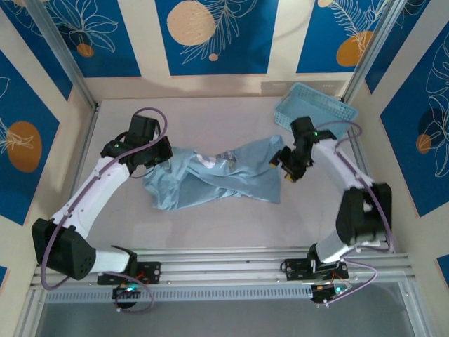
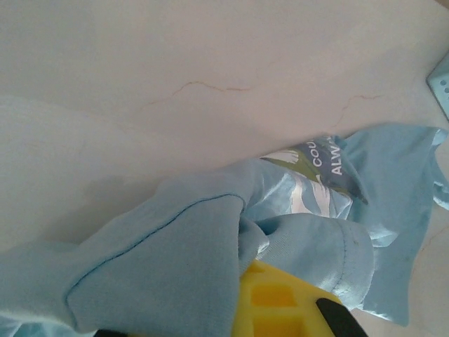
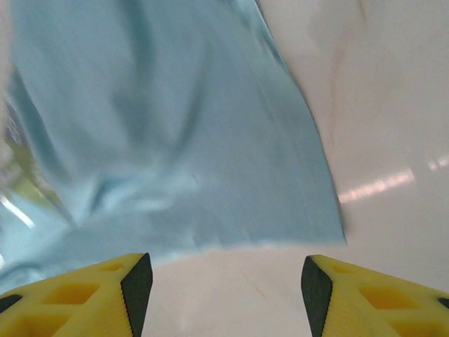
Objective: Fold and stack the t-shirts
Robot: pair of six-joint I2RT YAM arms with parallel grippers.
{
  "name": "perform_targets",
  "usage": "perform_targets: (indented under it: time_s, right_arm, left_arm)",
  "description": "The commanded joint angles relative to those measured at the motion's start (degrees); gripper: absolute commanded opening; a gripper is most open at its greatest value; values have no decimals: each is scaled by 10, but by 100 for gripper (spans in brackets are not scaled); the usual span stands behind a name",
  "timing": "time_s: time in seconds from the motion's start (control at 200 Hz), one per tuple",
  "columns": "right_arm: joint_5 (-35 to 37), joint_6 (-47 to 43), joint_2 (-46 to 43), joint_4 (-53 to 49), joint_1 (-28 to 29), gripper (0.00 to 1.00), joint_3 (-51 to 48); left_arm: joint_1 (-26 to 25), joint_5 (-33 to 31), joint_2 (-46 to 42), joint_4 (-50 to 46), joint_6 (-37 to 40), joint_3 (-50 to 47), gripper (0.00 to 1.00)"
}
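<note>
Right gripper (image 3: 224, 288) is hanging w/ jaws wide apart, gripping nothing, at the right edge of the t-shirt (image 1: 214, 175). Left gripper (image 1: 158, 156) is pinching its left end tight. The t-shirt is lying bunched mid-frame on the table (image 1: 210, 232), long way running left-right. Left wrist cam is showing white letters; top cam is showing the basket (image 1: 314, 105), upper right.

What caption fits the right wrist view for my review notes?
The right jaws stand open and empty over the bare table, just short of the light blue t-shirt and its straight edge.
</note>
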Motion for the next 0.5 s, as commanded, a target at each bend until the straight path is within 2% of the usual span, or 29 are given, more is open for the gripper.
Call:
perform_targets:
  time_s: [0.0,0.14,0.34,0.42,0.495]
  right_arm:
    - [-15,71,-16,14,28,60,-88]
    - [-40,113,-4,56,37,61,-142]
    - [-51,138,50,114,21,60,-157]
    - [-49,140,75,135,15,52,-148]
    - [-53,138,105,152,9,33,-134]
  left_arm:
    - [11,8,-17,-3,8,-7,0]
    - [11,12,-16,-4,11,-2,0]
    - [11,24,-18,-4,13,6,0]
    - [11,29,-23,-3,13,4,0]
    - [11,33,-28,-2,13,2,0]
